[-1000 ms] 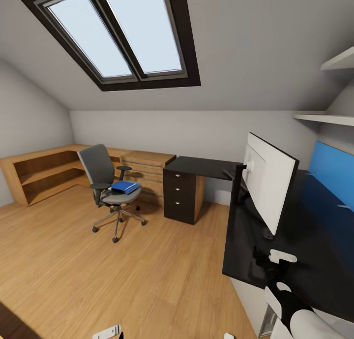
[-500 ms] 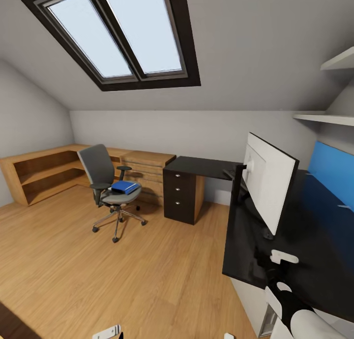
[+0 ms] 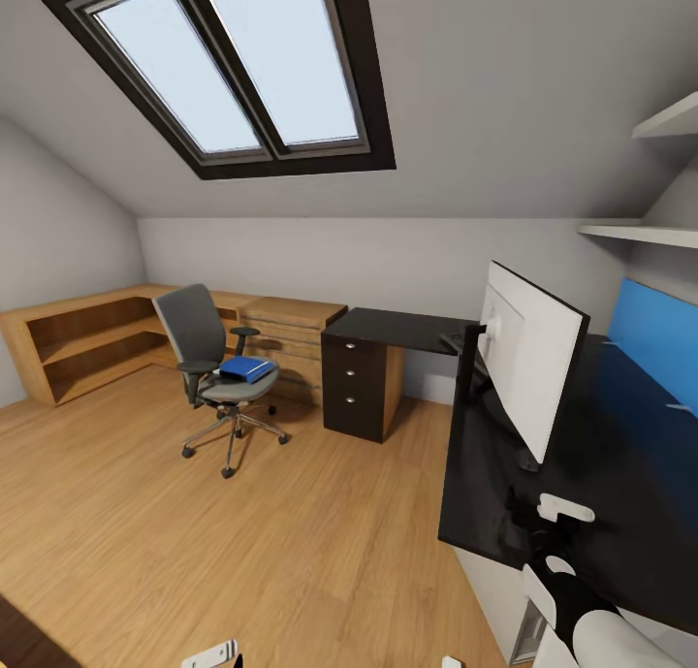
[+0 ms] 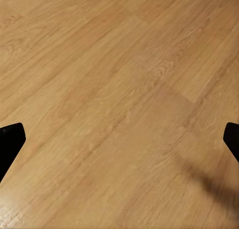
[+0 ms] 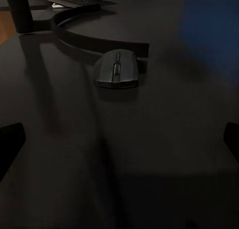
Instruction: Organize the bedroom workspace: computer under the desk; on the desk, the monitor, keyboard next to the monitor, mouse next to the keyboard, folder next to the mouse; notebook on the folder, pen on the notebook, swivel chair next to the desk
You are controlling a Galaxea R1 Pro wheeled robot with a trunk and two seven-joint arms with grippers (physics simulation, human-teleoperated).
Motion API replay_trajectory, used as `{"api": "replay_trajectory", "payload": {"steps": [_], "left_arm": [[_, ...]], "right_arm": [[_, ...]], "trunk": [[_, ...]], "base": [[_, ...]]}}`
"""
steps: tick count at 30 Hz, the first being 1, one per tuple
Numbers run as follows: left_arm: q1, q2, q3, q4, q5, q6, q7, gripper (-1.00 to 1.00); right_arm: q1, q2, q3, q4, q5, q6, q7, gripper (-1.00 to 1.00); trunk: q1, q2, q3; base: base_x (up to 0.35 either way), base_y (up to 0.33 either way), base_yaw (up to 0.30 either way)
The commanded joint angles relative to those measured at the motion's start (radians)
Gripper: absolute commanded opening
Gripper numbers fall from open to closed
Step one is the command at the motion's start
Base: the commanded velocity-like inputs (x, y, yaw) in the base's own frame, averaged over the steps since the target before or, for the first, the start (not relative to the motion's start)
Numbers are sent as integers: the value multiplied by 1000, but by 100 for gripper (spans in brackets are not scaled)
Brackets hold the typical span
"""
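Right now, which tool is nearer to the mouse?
Right. The right tool hangs over the desk facing the mouse; the left tool faces the wooden floor.

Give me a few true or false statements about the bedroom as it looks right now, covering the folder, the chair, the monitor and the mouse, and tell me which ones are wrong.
1. The folder lies on the seat of the swivel chair. True.
2. The monitor stands on the wooden floor. False: it stands on the black desk.
3. The mouse rests on the desk, close beside the monitor's round base. True.
4. The right end effector is shut on the mouse. False: its fingers are spread wide, short of the mouse.
5. The swivel chair is tucked against the desk. False: it stands out on the floor near the wooden chest of drawers.
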Motion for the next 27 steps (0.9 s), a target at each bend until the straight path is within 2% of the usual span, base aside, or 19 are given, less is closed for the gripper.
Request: {"api": "replay_trajectory", "payload": {"steps": [1,17,27], "left_arm": [[-1,-1,3,0,-1,-3,2,100],[0,-2,3,0,-1,-3,3,100],[0,-2,3,0,-1,-3,3,100]], "right_arm": [[-1,0,0,1,0,-3,-2,100],[-1,0,1,1,0,-5,-3,100],[-1,0,1,1,0,-5,-2,100]], "trunk": [[0,-1,-1],[0,-1,-1],[38,-71,-32]], "base": [[0,0,0],[0,0,0],[0,0,0]]}}
